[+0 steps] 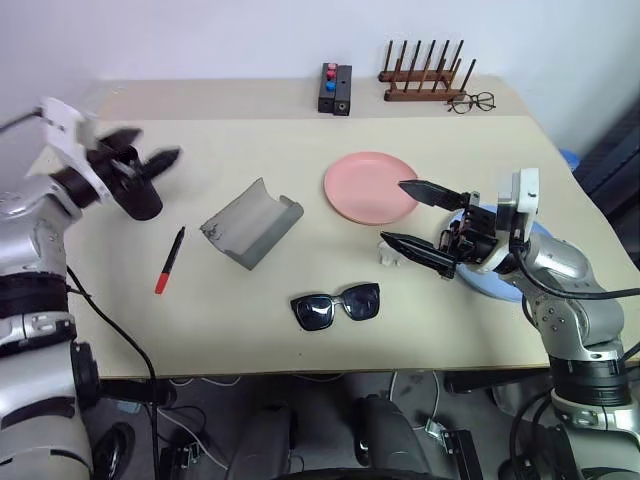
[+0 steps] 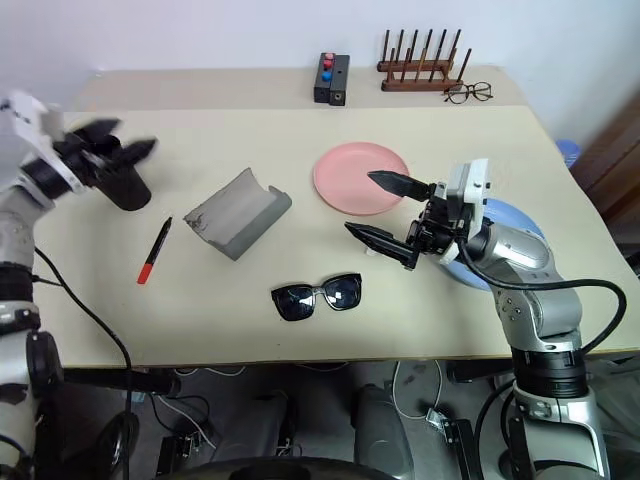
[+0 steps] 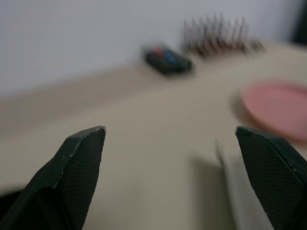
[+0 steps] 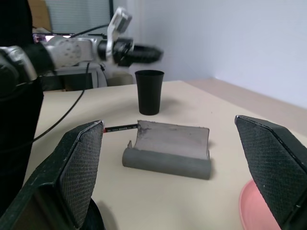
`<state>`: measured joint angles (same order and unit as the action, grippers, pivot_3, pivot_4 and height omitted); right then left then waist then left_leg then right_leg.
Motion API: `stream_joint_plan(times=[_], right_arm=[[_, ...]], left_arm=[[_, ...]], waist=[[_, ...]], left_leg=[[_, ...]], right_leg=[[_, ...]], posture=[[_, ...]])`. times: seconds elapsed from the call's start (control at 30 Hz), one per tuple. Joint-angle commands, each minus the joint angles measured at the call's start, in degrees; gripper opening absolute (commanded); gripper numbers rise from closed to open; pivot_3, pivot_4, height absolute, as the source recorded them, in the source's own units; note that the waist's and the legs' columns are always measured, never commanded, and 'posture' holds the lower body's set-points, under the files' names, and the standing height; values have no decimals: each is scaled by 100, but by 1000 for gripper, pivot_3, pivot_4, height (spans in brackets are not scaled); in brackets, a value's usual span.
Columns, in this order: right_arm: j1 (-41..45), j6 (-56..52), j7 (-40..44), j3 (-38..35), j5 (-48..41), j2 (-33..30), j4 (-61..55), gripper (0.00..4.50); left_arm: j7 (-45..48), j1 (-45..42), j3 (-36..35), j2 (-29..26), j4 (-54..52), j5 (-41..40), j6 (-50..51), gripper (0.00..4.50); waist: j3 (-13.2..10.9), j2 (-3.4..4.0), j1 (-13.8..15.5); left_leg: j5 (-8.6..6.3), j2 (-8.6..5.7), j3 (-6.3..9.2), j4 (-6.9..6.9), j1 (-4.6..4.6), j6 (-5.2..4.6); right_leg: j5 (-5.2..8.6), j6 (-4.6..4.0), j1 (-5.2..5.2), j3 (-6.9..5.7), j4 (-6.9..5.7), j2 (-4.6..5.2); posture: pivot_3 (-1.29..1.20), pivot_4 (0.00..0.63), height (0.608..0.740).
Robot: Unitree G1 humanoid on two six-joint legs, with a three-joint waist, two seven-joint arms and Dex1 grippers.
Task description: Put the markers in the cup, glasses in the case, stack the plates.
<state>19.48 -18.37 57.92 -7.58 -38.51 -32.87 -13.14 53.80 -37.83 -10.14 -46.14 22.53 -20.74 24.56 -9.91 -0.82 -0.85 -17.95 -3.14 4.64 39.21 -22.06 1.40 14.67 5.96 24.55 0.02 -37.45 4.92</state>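
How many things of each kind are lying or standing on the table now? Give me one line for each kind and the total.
Plates: 2, pink and light blue
Marker: 1
Cup: 1
Grey case: 1
Sunglasses: 1
Clear spectacles: 1
Wooden rack: 1
Black box with buttons: 1
Small white object: 1
Total: 10

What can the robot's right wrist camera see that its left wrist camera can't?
Right wrist view: the cup standing upright, the marker lying behind the open case, and the left gripper above the cup. Left wrist view: the black box with red and blue buttons and the wooden rack at the far edge. Both: the pink plate and the table.
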Motion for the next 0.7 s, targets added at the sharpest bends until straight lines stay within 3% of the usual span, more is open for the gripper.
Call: stream_joint_plan(times=[0.03,0.33,0.53,0.7], right_arm=[[-16,148,52,-39,137,-83,-1,4500],[-64,118,8,-88,104,-8,-41,4500],[-129,125,6,-90,116,-20,-74,4500],[-121,121,-6,-82,110,-6,-79,4500]], left_arm=[[-154,169,273,-256,-641,239,671,4460],[-1817,-130,259,63,-622,803,2009,4460],[-1587,-259,378,-115,-916,470,3378,4460],[-1911,-93,463,-79,-1193,553,4251,4460]], waist=[[0,0,4],[0,0,14],[0,0,8],[0,0,2]], left_leg=[[-1,1,1,0,0,-2],[-4,2,2,0,1,-7],[0,-1,2,0,0,0],[2,1,2,-1,1,4]], right_leg=[[0,0,1,0,0,-2],[0,0,1,0,-1,-3],[0,0,1,0,-1,-1],[0,0,1,0,-1,-2]], posture=[[0,150,740],[0,150,740],[0,150,740],[0,150,740]])
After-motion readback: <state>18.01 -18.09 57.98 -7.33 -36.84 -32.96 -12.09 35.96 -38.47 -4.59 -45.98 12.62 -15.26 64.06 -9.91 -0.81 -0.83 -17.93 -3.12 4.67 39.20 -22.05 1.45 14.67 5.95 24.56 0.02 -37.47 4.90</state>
